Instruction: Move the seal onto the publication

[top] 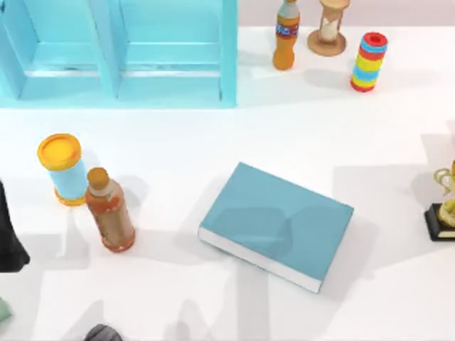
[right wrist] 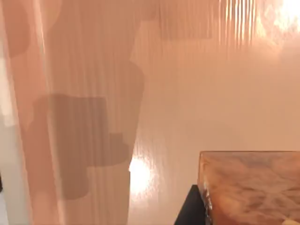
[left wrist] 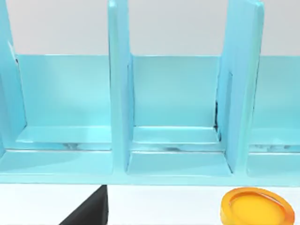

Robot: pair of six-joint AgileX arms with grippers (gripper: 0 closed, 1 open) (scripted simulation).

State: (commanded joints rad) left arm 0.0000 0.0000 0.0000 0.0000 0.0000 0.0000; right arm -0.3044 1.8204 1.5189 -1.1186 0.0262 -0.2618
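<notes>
The publication is a teal-blue book with white page edges, lying flat and askew at the middle of the table. Nothing rests on its cover apart from soft shadows. The seal is out of view. My left arm is a dark shape at the table's left edge, and a black part of it shows in the left wrist view, which faces the shelf. In the right wrist view there is a glossy pinkish-tan surface and the corner of a brown marbled block; I cannot tell what that block is.
A light blue shelf unit fills the back left. A blue can with a yellow lid and a brown bottle stand left of the book. An orange bottle, hourglass and striped cylinder stand at the back right, a trophy at the right edge.
</notes>
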